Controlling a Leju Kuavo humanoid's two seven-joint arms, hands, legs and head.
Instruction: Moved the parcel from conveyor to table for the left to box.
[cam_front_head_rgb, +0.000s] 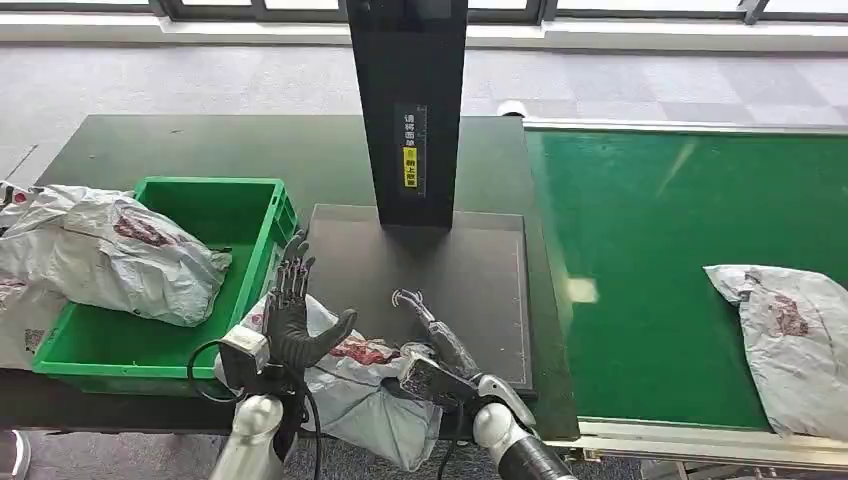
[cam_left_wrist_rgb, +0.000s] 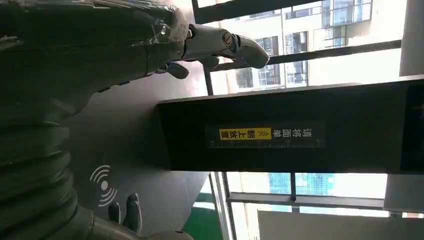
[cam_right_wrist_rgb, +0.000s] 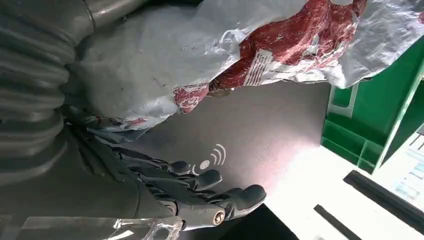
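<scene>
In the head view, a grey parcel (cam_front_head_rgb: 365, 385) with red print lies at the near edge of the dark bench (cam_front_head_rgb: 250, 160), partly overhanging it, on the front of a dark scanner pad (cam_front_head_rgb: 470, 290) and just beside the green crate (cam_front_head_rgb: 225, 215). The left robot hand (cam_front_head_rgb: 292, 318) stands upright over the parcel's left part, fingers spread and holding nothing. The right robot hand (cam_front_head_rgb: 432, 345) lies low at the parcel's right side, fingers stretched forward and apart, gripping nothing. A second grey bag (cam_front_head_rgb: 100, 250) rests in the crate, draped over its left rim. Another parcel (cam_front_head_rgb: 785, 325) lies on the green conveyor (cam_front_head_rgb: 640, 250) near its right edge. A black post (cam_front_head_rgb: 410, 100) rises from the pad's far edge. In the left wrist view, the left robot hand's fingers (cam_left_wrist_rgb: 220, 42) are extended before the post's yellow label (cam_left_wrist_rgb: 245, 134). In the right wrist view, the right robot hand (cam_right_wrist_rgb: 200, 192) is over the pad, fingers open, with the parcel (cam_right_wrist_rgb: 210, 50) touching its back.
</scene>
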